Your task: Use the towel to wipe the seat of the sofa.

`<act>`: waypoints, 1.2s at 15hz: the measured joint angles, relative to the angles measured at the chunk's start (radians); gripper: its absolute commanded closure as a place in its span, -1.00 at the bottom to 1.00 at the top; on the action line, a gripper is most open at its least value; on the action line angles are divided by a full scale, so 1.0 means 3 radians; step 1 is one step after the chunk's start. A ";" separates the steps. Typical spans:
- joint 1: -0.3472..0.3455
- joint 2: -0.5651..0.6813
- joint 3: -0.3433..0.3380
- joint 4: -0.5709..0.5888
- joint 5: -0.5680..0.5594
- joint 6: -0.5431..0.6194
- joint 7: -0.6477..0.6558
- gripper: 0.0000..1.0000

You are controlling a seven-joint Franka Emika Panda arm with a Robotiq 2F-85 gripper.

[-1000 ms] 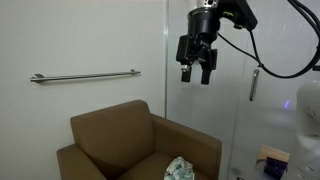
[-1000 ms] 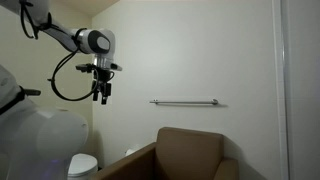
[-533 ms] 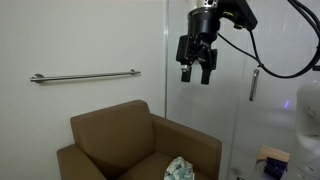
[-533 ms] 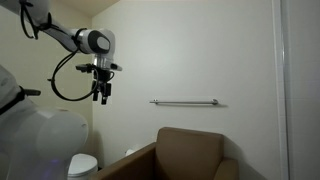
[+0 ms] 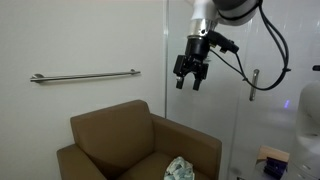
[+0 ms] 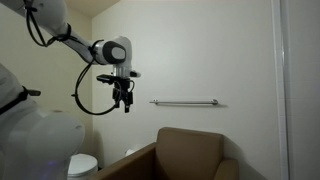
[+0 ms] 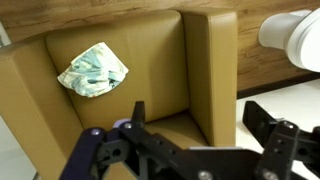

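A crumpled white-and-green towel (image 5: 179, 169) lies on the seat of a brown sofa chair (image 5: 110, 135); in the wrist view the towel (image 7: 93, 72) sits toward the upper left on the sofa seat (image 7: 150, 60). My gripper (image 5: 189, 83) hangs high in the air above the chair, open and empty, well clear of the towel. It also shows in an exterior view (image 6: 123, 105), left of the chair (image 6: 190, 152). In the wrist view my open fingers (image 7: 195, 115) frame the chair's armrest.
A metal grab bar (image 5: 85, 75) is fixed to the wall above the chair. A glass panel (image 5: 200, 120) stands beside the chair. A toilet (image 6: 82, 163) sits low near the wall. A white round object (image 7: 292, 35) lies past the armrest.
My gripper has moved lower and sideways toward the chair, and its wrist has tilted. The towel has not moved.
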 measured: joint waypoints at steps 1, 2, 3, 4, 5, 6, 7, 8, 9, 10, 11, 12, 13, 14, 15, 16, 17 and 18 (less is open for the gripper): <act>-0.0063 0.0090 -0.0096 -0.0093 -0.0038 0.0153 -0.0115 -1.00; -0.0118 0.0199 -0.0191 -0.0181 -0.0073 0.0306 -0.0215 -1.00; -0.0163 0.0328 -0.0286 -0.0257 -0.0083 0.0446 -0.0309 -1.00; -0.0200 0.0479 -0.0377 -0.0319 -0.0090 0.0581 -0.0397 -1.00; -0.0239 0.0651 -0.0454 -0.0367 -0.0118 0.0710 -0.0448 -1.00; -0.0277 0.0835 -0.0515 -0.0400 -0.0152 0.0835 -0.0471 -1.00; -0.0315 0.1044 -0.0567 -0.0418 -0.0178 0.0936 -0.0475 -1.00; -0.0348 0.1252 -0.0615 -0.0416 -0.0186 0.1005 -0.0475 -1.00; -0.0372 0.1445 -0.0653 -0.0404 -0.0192 0.1071 -0.0476 -1.00; -0.0383 0.1594 -0.0676 -0.0377 -0.0193 0.1109 -0.0478 -1.00; -0.0389 0.1684 -0.0680 -0.0343 -0.0193 0.1117 -0.0478 -1.00; -0.0389 0.1724 -0.0678 -0.0315 -0.0193 0.1118 -0.0478 -1.00; -0.0388 0.1730 -0.0677 -0.0298 -0.0193 0.1118 -0.0478 -1.00; -0.0388 0.1726 -0.0677 -0.0289 -0.0193 0.1117 -0.0478 -1.00; -0.0383 0.1724 -0.0668 -0.0296 -0.0198 0.1118 -0.0478 -1.00; -0.0370 0.1731 -0.0656 -0.0325 -0.0211 0.1160 -0.0478 -1.00; -0.0346 0.1757 -0.0655 -0.0381 -0.0212 0.1262 -0.0551 -1.00; -0.0327 0.1825 -0.0660 -0.0460 -0.0200 0.1423 -0.0693 -1.00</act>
